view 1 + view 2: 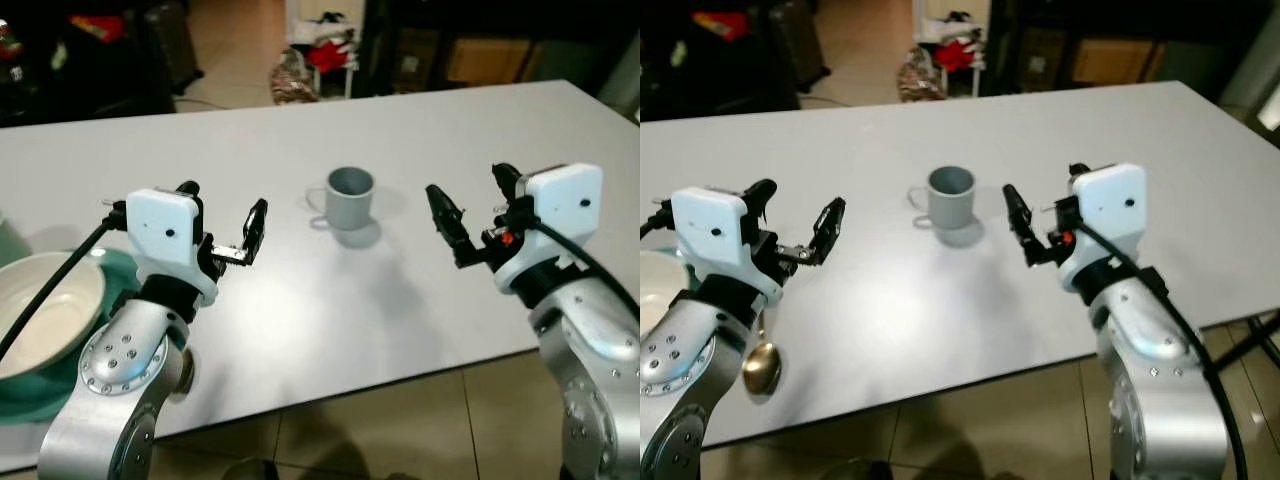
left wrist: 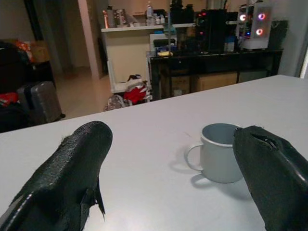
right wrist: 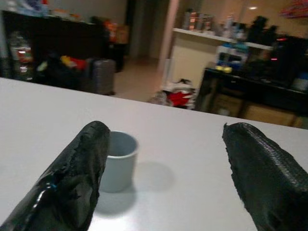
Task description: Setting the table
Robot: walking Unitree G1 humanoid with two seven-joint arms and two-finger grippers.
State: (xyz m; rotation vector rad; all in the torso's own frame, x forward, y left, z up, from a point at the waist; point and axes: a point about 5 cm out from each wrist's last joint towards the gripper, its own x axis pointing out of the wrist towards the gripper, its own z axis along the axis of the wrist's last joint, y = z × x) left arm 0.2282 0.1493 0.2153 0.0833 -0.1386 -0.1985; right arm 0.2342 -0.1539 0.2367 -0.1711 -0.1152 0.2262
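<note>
Left eye view: grey mug (image 1: 349, 197) stands upright on the white desk (image 1: 470, 130), handle turned toward the robot's left. Left gripper (image 1: 226, 222) hovers on the handle side of the mug, well apart from it, fingers spread wide and holding nothing. Right gripper (image 1: 470, 218) sits on the mug's other side, nearer to it, fingers likewise parted and empty. A white bowl (image 1: 35, 310) on a teal plate (image 1: 112, 272) lies beyond the left arm, far from the mug. Right eye view: same layout; a gold spoon (image 1: 760, 366) rests at the desk's near edge, on the mug's left and toward the robot. Left wrist view: mug ahead, near one finger (image 2: 272, 173) rather than centred in the gap. Right wrist view: mug partly hidden behind one finger (image 3: 79, 171), again off centre. Judgement: mug looks to be the next item to place. The right gripper seems the better choice; it should first shift sideways until the mug body sits midway between the fingers, approach low, avoid the handle side, and close on the wall without tipping it.
</note>
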